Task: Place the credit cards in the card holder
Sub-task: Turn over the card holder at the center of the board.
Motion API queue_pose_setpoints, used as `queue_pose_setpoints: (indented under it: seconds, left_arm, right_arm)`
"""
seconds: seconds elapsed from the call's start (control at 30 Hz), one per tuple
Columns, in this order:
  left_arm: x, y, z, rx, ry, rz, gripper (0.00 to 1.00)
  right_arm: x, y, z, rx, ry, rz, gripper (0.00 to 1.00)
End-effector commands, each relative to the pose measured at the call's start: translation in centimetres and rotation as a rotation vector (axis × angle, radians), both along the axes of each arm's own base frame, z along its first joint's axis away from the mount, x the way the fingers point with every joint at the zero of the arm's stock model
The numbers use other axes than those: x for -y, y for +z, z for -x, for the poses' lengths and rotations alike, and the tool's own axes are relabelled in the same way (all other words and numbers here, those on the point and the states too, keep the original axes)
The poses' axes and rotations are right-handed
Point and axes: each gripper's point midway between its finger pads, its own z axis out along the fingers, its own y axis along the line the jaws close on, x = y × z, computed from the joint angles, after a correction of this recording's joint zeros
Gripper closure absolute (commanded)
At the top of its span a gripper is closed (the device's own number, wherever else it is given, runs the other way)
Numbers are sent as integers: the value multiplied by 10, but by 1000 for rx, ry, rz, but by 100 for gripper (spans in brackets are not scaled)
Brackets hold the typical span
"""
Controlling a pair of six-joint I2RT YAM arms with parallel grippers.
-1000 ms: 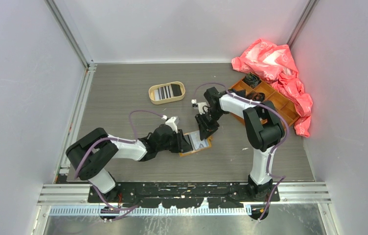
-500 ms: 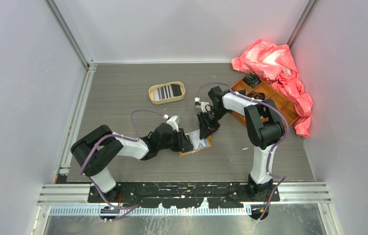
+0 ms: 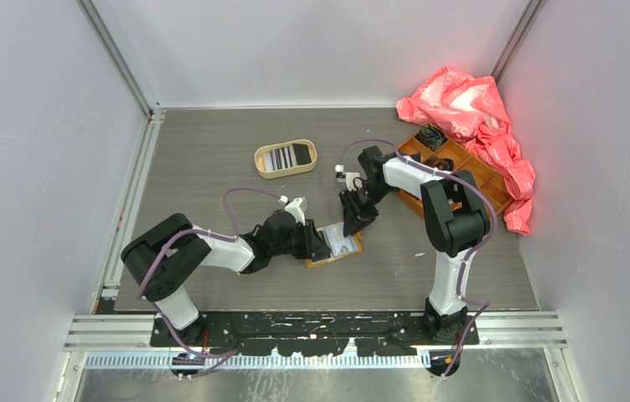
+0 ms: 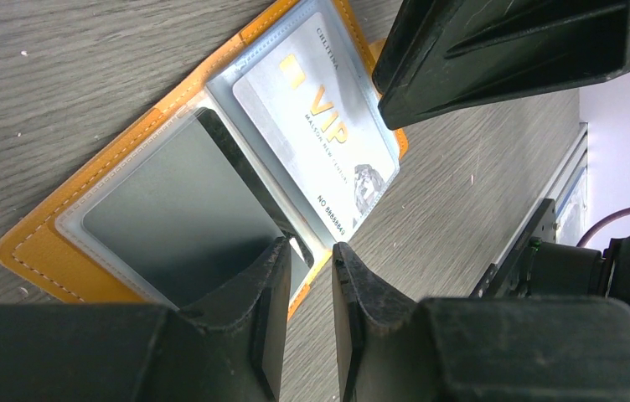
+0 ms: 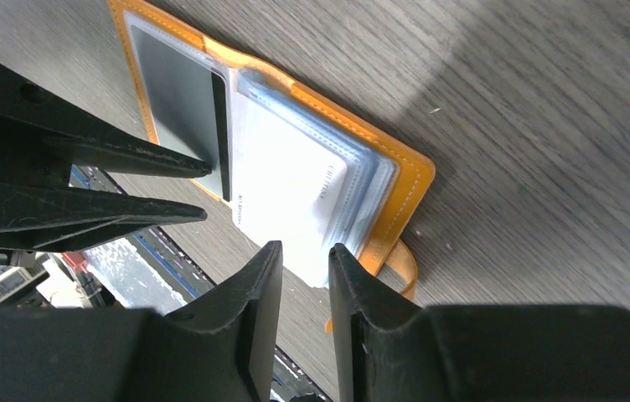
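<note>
Card holder (image 4: 31,254): orange-tan, leather-like, fine grain, pale stitching along the edge. Sleeves inside: clear plastic, glossy, a little hazy.
Pale card (image 4: 312,126): smooth, silvery sheen, gold print.
Black card (image 4: 169,209): dull behind its sleeve.
Surface (image 3: 211,159): grey wood-grain, matt.
Jaws: black plastic, matt, scuffed.
Bag (image 3: 471,105): pink plastic film, crinkled, shiny.
Oval tray (image 3: 286,172): tan, wood-like, matt.

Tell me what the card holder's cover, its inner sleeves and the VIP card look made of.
The card holder cover looks like matte orange-tan leather or faux leather, judging by its stitched edge. The inner sleeves look like clear glossy plastic: cards show through them. The VIP card is probably pale, glossy plastic with printed lettering.
</note>
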Motion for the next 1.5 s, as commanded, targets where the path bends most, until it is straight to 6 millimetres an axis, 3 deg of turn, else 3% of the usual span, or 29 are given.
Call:
queue_pose_setpoints:
  seconds: [0.0, 0.57, 1.0, 1.27, 1.47]
  left_arm:
    - [-1, 2, -4, 18, 3, 3, 73]
    - [1, 1, -4, 14, -4, 5, 74]
    - [1, 4, -5, 20, -8, 19, 73]
    - [2, 13, -5, 36, -18, 50, 69]
    - [1, 26, -2, 72, -21, 106, 55]
  right_arm:
    - [-8, 15, -4, 5, -1, -56, 68]
    - [-2, -9, 0, -55, -13, 5, 67]
    - [-34, 33, 15, -145, 2, -257, 71]
    - [-43, 44, 19, -191, 2, -343, 71]
    - [-51, 46, 22, -254, -26, -408, 71]
